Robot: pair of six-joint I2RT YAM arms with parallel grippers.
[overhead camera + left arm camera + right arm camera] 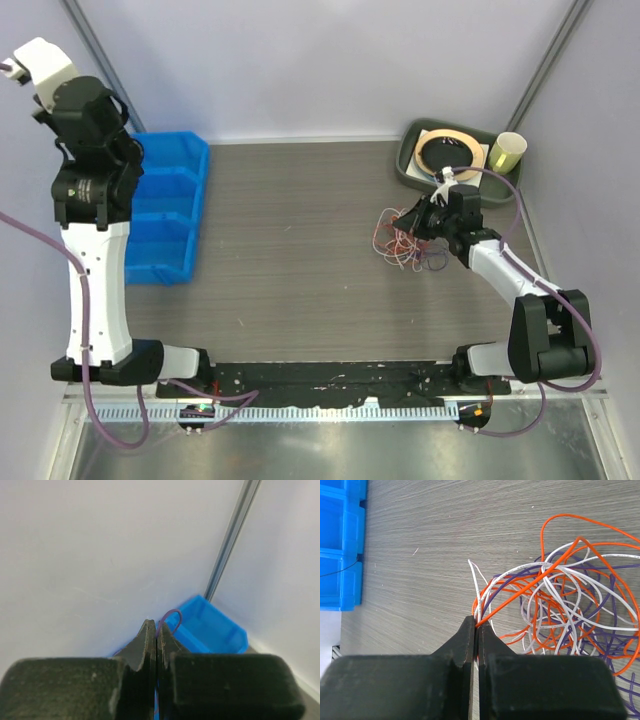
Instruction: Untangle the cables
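Right wrist view: the right gripper [477,627] is pinching an orange cable [530,580] at the edge of the tangle.
Its fingers are pressing together on that strand, which is running into the cables [410,245], a loose orange, white and purple heap lying on the wood-grain table [300,260] near the green tray [410,165]. The left gripper [156,630] is hanging raised near the blue bin [165,205], its fingers closed on a thin purple cable [172,615] that is looping out between them.
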